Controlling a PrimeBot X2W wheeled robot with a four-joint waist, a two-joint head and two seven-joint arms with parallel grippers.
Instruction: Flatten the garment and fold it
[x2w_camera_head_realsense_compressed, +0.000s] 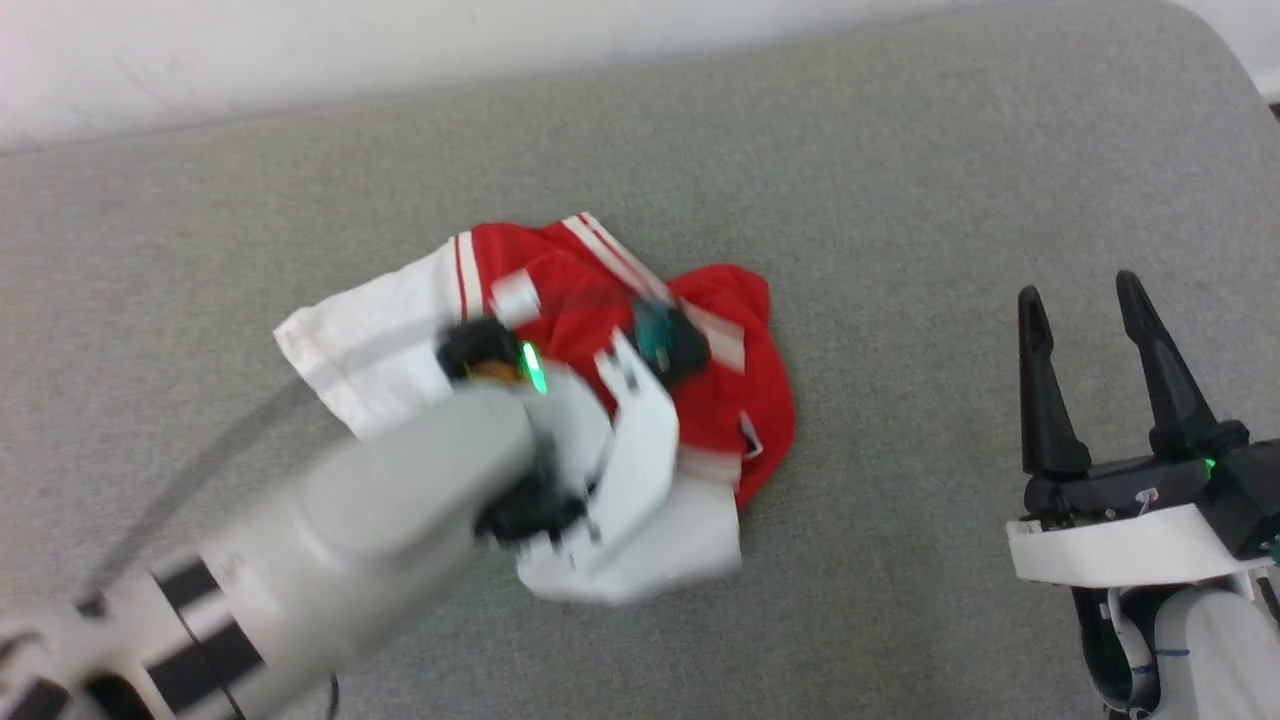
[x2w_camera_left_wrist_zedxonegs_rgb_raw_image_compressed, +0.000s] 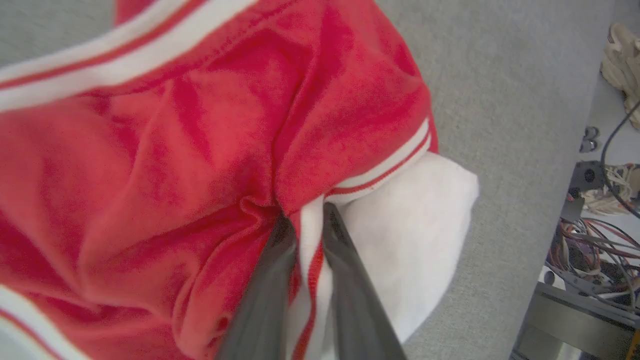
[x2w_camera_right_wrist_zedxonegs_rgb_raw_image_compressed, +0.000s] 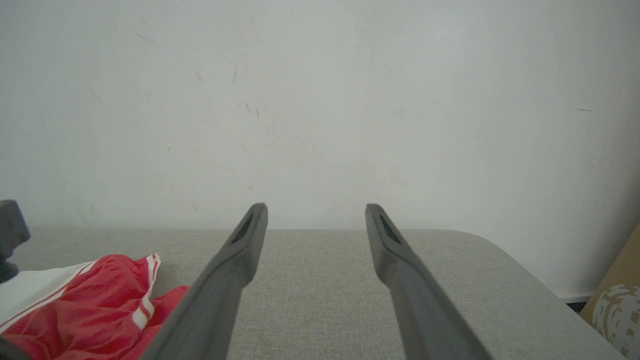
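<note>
1. Red jersey-knit garment (x2w_camera_head_realsense_compressed: 570, 270) with white sleeves and striped trim: lies crumpled at the middle of the grey fabric-covered desk (x2w_camera_head_realsense_compressed: 900, 180).
2. Left gripper (x2w_camera_left_wrist_zedxonegs_rgb_raw_image_compressed: 302, 215): jaws clamped on a fold of the striped trim.
3. Right gripper (x2w_camera_head_realsense_compressed: 1078, 285): jaws apart, well clear of the cloth.
4. Step, as judged: flattening. The next move calls for opening the left gripper and letting go of the cloth.
5. Writing: none legible.

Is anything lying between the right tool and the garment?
Nothing visible does. Just grey surface separates the open right tool from the garment. The left tool is pinched on a fold of it.
</note>
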